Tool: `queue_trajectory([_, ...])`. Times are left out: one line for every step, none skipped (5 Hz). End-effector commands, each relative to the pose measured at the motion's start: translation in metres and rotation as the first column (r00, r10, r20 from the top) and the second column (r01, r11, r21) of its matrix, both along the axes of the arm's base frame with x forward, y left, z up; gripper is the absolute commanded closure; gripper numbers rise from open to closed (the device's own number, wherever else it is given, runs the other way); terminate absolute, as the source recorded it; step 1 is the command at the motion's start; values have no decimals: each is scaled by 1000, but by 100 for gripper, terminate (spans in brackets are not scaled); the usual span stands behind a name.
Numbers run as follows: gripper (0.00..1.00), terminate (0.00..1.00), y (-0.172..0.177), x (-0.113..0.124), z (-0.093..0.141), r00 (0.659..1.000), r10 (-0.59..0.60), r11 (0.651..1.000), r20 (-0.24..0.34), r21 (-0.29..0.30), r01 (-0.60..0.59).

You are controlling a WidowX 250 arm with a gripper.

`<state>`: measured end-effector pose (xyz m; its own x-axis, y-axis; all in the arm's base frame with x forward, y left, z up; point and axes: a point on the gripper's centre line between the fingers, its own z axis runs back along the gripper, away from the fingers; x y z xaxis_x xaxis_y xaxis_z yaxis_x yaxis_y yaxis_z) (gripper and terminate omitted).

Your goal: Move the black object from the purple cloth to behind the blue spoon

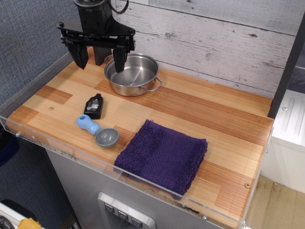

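Note:
The black bottle (pixel 93 106) lies flat on the wooden table just behind the blue spoon (pixel 97 131), its dark cap pointing toward the back. The spoon has a light-blue handle at the left and a grey bowl at the right. The purple cloth (pixel 163 154) lies folded at the front centre with nothing on it. My gripper (pixel 99 61) hangs open and empty, high above the back left of the table, well above and behind the bottle, its two fingers spread wide.
A steel pot (pixel 132 74) with wire handles stands at the back, just right of the gripper's fingers. A clear acrylic rim (pixel 71 153) runs along the table's front edge. A white plank wall stands behind.

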<state>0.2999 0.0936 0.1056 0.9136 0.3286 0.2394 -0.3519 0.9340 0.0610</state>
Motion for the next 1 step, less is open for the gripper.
queue_trajectory([0, 100, 1, -7, 20, 998, -5, 1000, 58, 14, 4])
